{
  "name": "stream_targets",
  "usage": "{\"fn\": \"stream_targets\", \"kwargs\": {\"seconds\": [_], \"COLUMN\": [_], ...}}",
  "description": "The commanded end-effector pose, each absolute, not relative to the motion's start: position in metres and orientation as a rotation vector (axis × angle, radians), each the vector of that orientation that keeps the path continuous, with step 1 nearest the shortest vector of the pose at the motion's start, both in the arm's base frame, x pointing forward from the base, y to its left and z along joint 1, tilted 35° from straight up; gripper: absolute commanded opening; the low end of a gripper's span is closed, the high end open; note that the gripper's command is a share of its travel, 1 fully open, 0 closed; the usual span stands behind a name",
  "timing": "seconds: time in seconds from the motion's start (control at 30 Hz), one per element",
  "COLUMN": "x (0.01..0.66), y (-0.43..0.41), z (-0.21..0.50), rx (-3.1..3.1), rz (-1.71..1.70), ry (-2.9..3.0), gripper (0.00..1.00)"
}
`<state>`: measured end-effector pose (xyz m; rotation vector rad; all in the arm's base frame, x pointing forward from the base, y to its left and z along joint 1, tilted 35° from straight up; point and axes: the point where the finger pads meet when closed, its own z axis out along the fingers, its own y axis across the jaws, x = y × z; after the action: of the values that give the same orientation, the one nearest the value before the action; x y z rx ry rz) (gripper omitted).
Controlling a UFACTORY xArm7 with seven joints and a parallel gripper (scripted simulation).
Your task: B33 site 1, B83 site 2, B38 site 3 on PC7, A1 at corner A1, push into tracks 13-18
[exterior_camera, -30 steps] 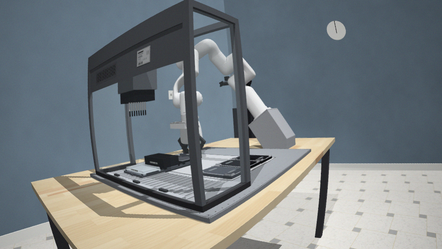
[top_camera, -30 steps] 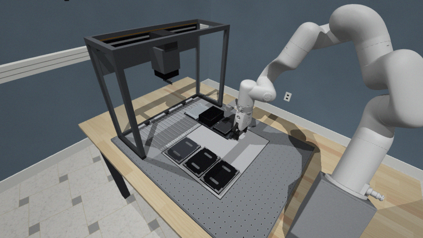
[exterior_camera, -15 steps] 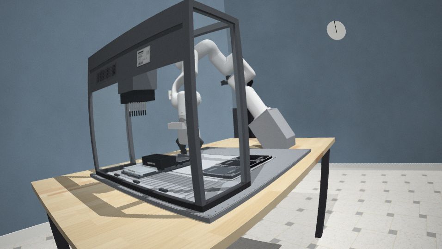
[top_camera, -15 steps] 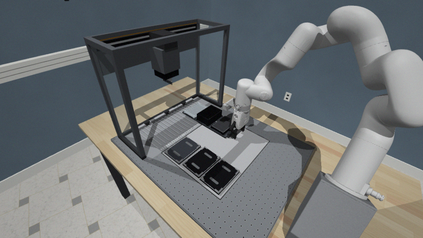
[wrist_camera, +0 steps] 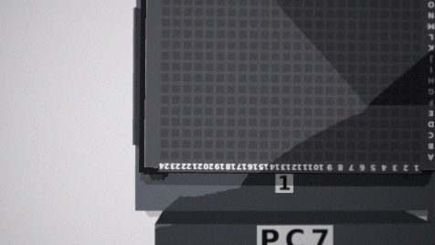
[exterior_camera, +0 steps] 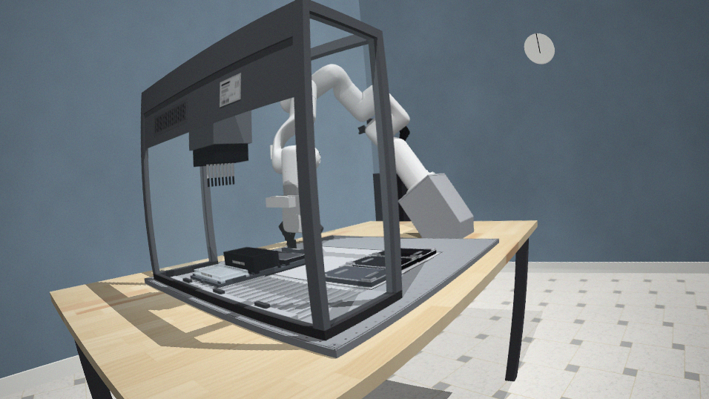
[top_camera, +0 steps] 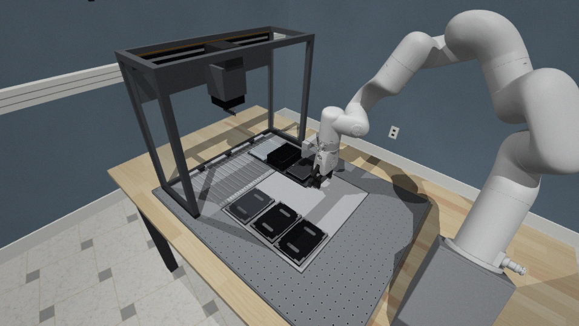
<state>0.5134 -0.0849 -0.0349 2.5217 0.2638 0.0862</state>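
Gripper [top_camera: 320,181] wide open, holds nothing, low at handle end of PC7 [top_camera: 306,183]. Carrier's long axis runs away from gripper into rails [top_camera: 234,170] at the right-hand tracks, probably partly in. Plates on all three sites; B33 [wrist_camera: 283,87] nearest. Nests [top_camera: 279,223] vacant.

Arm [top_camera: 486,73] reaching forward, tool [top_camera: 320,183] pointing down, open

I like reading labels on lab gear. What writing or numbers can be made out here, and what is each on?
"PC7": tag on the carrier's handle end.
"1": small site marker on the carrier.
"1" to "24": column numbers along the 384-well plate's edge.
"A" to "O": row letters, some faint.
Sticker on the instrument frame: too small to read.
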Motion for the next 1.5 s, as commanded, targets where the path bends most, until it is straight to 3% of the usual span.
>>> {"fn": "stream_targets", "kwargs": {"seconds": [0.0, 1.47], "x": [0.518, 0.545], "y": [-0.082, -0.077], "z": [-0.034, -0.034], "rx": [2.523, 2.523], "rz": [0.092, 0.092], "ry": [0.266, 0.266], "gripper": [0.82, 0.82]}}
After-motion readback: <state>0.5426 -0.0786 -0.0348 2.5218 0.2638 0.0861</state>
